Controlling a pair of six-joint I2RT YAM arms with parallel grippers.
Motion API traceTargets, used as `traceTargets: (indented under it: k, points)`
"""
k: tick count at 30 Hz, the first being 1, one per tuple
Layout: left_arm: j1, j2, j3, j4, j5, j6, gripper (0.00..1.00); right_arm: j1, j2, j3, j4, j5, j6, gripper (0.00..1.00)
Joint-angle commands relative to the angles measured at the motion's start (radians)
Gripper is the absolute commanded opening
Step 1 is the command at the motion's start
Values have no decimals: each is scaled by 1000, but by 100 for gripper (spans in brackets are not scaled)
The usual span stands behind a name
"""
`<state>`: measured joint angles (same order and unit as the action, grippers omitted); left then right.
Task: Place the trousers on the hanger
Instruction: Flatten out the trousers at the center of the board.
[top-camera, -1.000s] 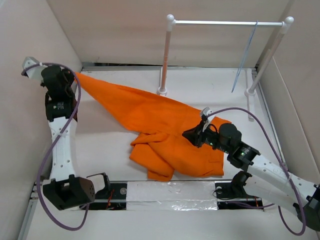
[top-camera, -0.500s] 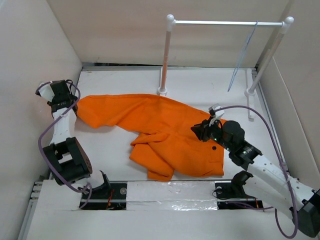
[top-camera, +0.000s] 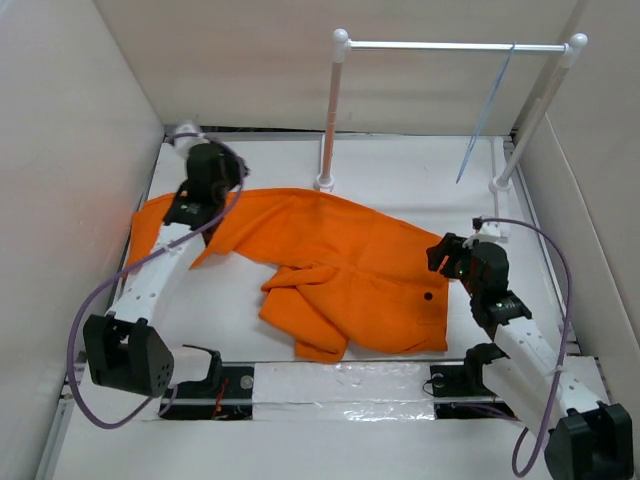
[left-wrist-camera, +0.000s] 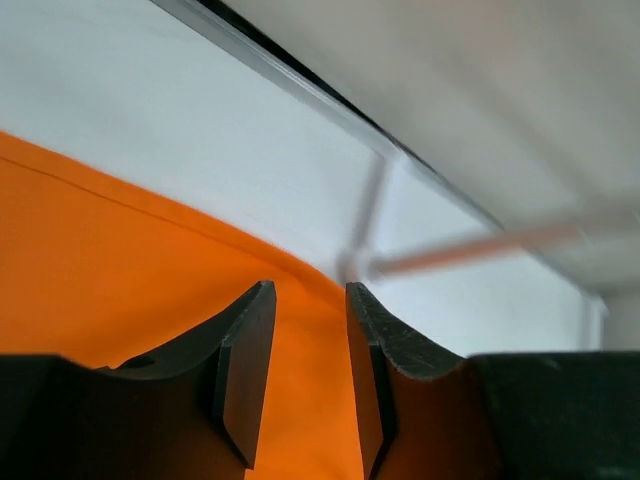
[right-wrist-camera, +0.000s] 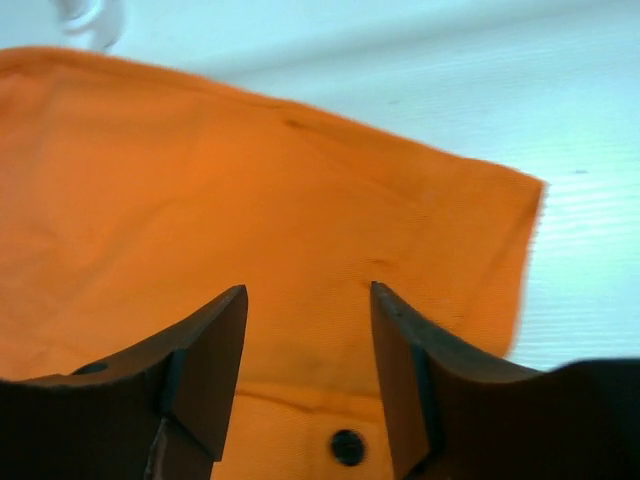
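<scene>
The orange trousers (top-camera: 330, 270) lie spread flat on the white table, one leg reaching to the back left and the waist with its dark button (top-camera: 428, 296) at the right. My left gripper (top-camera: 228, 172) hovers high near the back edge of that leg's middle part, open, with nothing between its fingers; in the left wrist view the left gripper (left-wrist-camera: 305, 292) has orange cloth (left-wrist-camera: 120, 260) below it. My right gripper (top-camera: 440, 252) stands open just above the waist edge. From the right wrist the right gripper (right-wrist-camera: 308, 290) frames bare cloth and the button (right-wrist-camera: 347, 446). The pale wire hanger (top-camera: 486, 108) hangs on the rod at the back right.
A white rack with a rod (top-camera: 455, 45) and two posts stands at the back; its left post (top-camera: 329, 110) rises just behind the trousers. Beige walls close in the left, back and right sides. A taped strip (top-camera: 340, 382) runs along the near edge between the arm bases.
The left arm let go of the raised trouser leg, which dropped flat, and swung from the left wall toward the back middle. The right gripper opened and drew back to the right off the waist.
</scene>
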<state>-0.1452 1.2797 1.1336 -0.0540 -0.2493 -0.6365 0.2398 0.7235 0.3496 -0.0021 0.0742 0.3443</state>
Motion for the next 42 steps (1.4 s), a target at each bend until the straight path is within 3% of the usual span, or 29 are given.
traceTargets:
  k: [1, 3, 7, 14, 21, 27, 28, 31, 35, 39, 42]
  points:
    - [-184, 1, -23, 54, 19, -72, 32, -100, 39, -12, 46, 46, 47, 72]
    - [-322, 10, -108, 150, 50, -86, 31, -147, 79, -15, 69, 9, 65, 80]
    - [-466, 26, -221, 161, 7, -97, 34, -256, 197, -5, 108, -85, 73, 82]
    - [-577, -124, -491, 149, -152, -129, 38, -327, 323, -14, 183, -204, 122, 82]
    - [-590, -238, -675, 146, -144, -167, 41, -376, 459, 5, 277, -370, 196, 75]
    - [-590, -195, -730, 210, -91, -154, 41, -439, 522, 3, 335, -432, 225, 47]
    - [-590, -188, -735, 217, -93, -154, 41, -439, 528, 2, 356, -433, 223, 24]
    - [-590, -175, -747, 262, -68, -143, 39, -465, 541, -11, 419, -444, 236, 0]
    - [-590, -184, -747, 286, -48, -132, 39, -500, 539, 57, 387, -400, 226, 0]
    - [-599, -206, -736, 289, -15, -106, 41, -501, 521, 195, 291, -97, 225, 0]
    - [-599, -217, -718, 273, 2, -86, 41, -511, 562, 314, 254, 45, 220, 0]
